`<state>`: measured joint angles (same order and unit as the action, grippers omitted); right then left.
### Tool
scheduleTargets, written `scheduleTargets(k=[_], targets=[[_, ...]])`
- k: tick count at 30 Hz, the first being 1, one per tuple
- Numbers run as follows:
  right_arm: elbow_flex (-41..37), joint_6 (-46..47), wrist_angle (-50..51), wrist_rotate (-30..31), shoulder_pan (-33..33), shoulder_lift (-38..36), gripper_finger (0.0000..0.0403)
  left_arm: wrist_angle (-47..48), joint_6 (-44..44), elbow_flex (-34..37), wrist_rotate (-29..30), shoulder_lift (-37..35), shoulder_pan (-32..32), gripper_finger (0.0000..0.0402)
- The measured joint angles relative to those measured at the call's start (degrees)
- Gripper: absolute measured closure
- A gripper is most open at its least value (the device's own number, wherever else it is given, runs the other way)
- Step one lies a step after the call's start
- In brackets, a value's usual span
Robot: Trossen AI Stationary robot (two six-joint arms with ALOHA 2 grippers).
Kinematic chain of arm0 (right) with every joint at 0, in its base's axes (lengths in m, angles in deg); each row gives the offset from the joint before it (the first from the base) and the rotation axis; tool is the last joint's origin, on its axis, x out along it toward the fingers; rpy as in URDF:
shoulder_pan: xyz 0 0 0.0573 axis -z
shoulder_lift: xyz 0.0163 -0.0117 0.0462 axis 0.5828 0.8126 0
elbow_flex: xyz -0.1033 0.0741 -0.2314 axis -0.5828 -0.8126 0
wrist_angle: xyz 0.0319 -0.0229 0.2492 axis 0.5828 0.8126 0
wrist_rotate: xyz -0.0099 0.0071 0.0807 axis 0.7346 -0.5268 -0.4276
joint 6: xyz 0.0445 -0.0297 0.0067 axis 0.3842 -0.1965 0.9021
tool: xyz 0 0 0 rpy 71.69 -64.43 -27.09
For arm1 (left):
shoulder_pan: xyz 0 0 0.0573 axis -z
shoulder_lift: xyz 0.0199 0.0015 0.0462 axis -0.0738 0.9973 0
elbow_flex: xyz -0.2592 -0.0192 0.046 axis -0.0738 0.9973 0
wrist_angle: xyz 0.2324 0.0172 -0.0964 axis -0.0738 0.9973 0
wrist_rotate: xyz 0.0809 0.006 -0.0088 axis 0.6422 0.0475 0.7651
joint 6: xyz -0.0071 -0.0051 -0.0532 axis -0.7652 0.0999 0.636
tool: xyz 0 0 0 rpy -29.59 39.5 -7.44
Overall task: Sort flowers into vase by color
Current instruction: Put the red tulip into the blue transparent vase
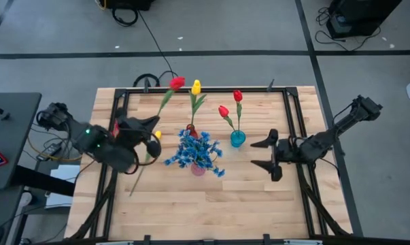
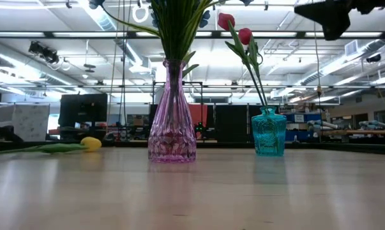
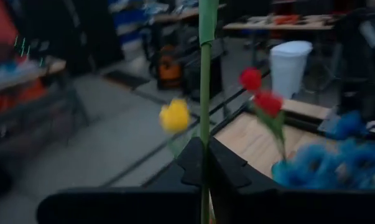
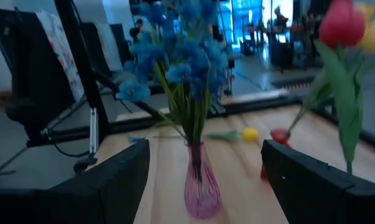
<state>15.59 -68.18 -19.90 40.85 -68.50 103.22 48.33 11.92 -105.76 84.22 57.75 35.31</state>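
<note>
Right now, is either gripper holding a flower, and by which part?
The left gripper holds a red tulip by its green stem, partway along. The right gripper is open and empty.

blue bunch (image 1: 196, 153) in pink vase (image 2: 172, 121), red tulips (image 1: 230, 109)

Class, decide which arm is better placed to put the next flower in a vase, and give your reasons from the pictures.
Left. Its tool is shut on a red tulip's stem beside the pink vase. The right tool hangs open and empty, right of the teal vase.
</note>
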Motion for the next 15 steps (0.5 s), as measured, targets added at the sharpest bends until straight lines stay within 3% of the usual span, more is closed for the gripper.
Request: scheduleTargets(k=[4, 7, 11, 15], targets=[[0.0, -7.4, -8.2, -0.4, 0.7, -0.1, 0.0083, -22.7, -29.5, -0.5, -6.4, 0.2, -2.6, 0.0386], [0.0, -13.9, -15.6, -0.5, 2.1, -0.1, 0.0083, -35.7, -43.1, -0.5, -14.4, 0.2, -5.9, 0.0386], [0.6, -18.1, -21.6, -4.8, 5.5, -0.1, 0.0089, -41.9, -48.8, -0.5, -25.5, 0.1, -12.7, 0.0386], [6.0, -18.1, -16.7, -9.9, 9.9, 1.0, 0.0105, -44.4, -48.9, -0.5, -36.5, 1.3, -20.1, 0.0386]])
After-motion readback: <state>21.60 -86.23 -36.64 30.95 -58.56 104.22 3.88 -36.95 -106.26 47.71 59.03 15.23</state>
